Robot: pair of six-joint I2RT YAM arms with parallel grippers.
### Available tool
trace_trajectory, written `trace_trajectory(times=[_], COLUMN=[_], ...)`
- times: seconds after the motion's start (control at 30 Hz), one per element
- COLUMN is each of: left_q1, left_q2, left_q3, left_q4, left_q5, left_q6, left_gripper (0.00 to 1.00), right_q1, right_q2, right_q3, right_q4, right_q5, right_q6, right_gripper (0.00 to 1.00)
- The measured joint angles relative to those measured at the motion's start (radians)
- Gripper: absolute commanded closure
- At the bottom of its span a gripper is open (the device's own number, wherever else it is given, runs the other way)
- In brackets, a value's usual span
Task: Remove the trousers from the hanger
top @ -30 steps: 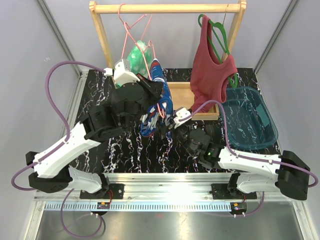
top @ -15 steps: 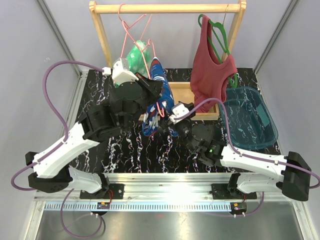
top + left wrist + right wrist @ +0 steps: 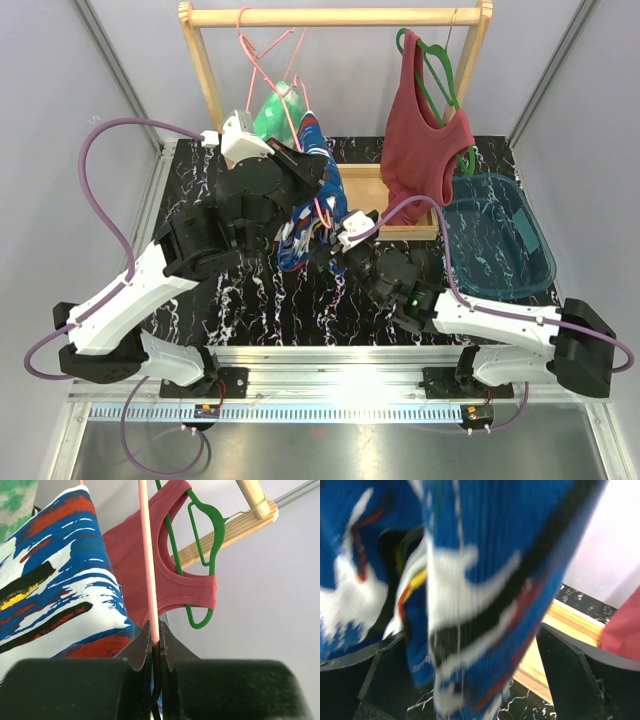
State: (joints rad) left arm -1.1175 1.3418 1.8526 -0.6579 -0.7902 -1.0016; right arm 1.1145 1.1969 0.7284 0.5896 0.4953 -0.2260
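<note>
Up at the left of the wooden rack (image 3: 330,16), the left pincer (image 3: 155,636) is clamped tight on the thin wire of the pink hanger (image 3: 146,555), steadying it. Just behind it the green-and-white trousers (image 3: 277,110) hang untouched. The blue printed trousers (image 3: 318,190) drape over the held hanger, and their lower end dangles between the jaws of the right pincer (image 3: 470,660), which are spread wide and grip nothing. Further right, the red tank top (image 3: 415,150) hangs on its green hanger (image 3: 437,75). By my reading the task is early: neither pair is off, and closing on the blue pair and pulling it down comes first.
</note>
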Motion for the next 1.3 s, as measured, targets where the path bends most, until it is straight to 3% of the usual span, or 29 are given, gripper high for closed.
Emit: trace_trajectory(times=[0.4,0.7,0.93,1.13,1.3], left_q1=[0.0,0.0,0.0,0.001,0.003], left_q2=[0.0,0.0,0.001,0.008,0.034], left_q3=[-0.015,-0.019,-0.016,0.007,0.02], left_q4=[0.02,0.012,-0.008,-0.028,-0.028], left_q5=[0.0,0.0,0.001,0.016,0.052], left_q6=[-0.033,-0.031,-0.013,0.005,0.009], left_gripper=[1.0,1.0,1.0,1.0,1.0], right_q1=[0.0,0.0,0.0,0.0,-0.002], right_q2=[0.012,0.01,-0.063,-0.185,-0.173], right_q3=[0.08,0.121,0.122,0.129,0.18], right_q4=[0.039,0.018,-0.086,-0.17,-0.185], right_q5=[0.062,0.179,0.197,0.175,0.153], right_q6=[-0.002,-0.178,-0.33,-0.375,-0.374], right_gripper=[0.0,0.01,0.08,0.08,0.06])
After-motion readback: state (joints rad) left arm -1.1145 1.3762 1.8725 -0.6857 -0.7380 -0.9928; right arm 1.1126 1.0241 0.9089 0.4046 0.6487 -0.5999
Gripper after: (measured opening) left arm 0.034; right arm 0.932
